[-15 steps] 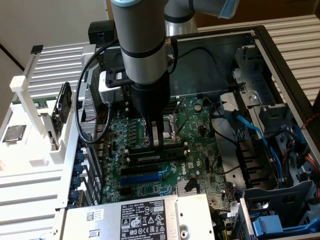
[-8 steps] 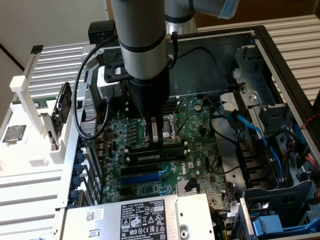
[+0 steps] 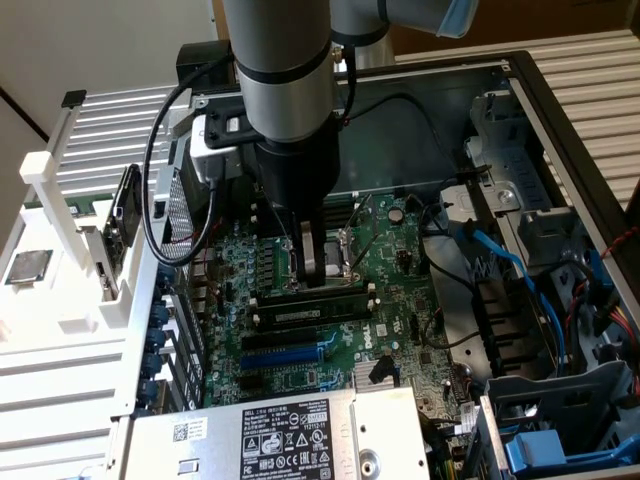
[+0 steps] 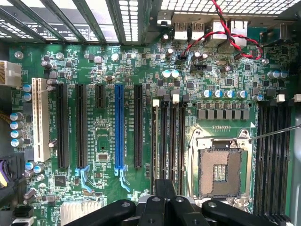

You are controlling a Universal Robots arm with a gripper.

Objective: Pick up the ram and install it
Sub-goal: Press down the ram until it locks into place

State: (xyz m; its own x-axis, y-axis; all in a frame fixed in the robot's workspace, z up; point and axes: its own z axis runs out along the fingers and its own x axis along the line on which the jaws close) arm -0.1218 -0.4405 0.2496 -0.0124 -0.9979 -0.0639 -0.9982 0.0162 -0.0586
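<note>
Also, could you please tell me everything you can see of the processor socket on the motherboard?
The processor socket is a square recess in the green motherboard, bordered by a silvery metal frame. It looks empty: inside is a dark field of fine contacts with small pale patches in the middle, and no chip. It lies flat between two groups of black memory slots. A thin metal lever stands out from one corner. Nothing else appears to touch it.

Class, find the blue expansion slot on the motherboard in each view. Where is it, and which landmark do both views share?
Exterior view: the blue slot lies on the board, lower in the picture than the gripper.
Wrist view: the blue slot stands between two black slots.
Shared landmark: the gripper.
</note>
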